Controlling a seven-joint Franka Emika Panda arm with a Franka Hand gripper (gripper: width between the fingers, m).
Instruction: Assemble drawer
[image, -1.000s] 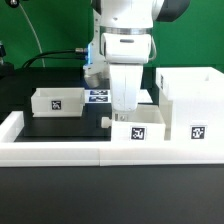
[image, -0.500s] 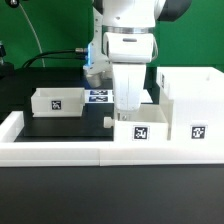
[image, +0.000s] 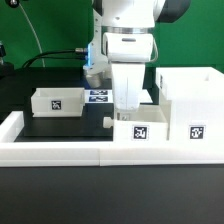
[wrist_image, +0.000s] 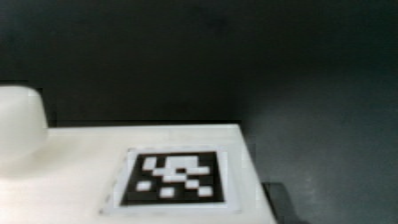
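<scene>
The drawer's tall white cabinet shell (image: 190, 103) stands at the exterior view's right. One small tagged tray (image: 57, 101) sits at the left on the black mat. The second tray (image: 140, 130) sits at the front centre beside the shell, its small knob (image: 104, 119) pointing left. My gripper (image: 126, 108) reaches down into this tray, and its fingertips are hidden by the tray's wall. It appears shut on the tray. The wrist view shows a tagged white face of the tray (wrist_image: 176, 180), the knob (wrist_image: 16, 125), and one dark fingertip (wrist_image: 276, 199) beside the face.
A long low white border wall (image: 70, 152) runs along the front and up the left side. The marker board (image: 98, 96) lies flat behind the gripper. Cables and dark equipment stand at the back left.
My gripper and the front tray have shifted slightly to the exterior view's right over the second, then stayed still. The cabinet shell has shifted slightly to the left. The other parts have not moved.
</scene>
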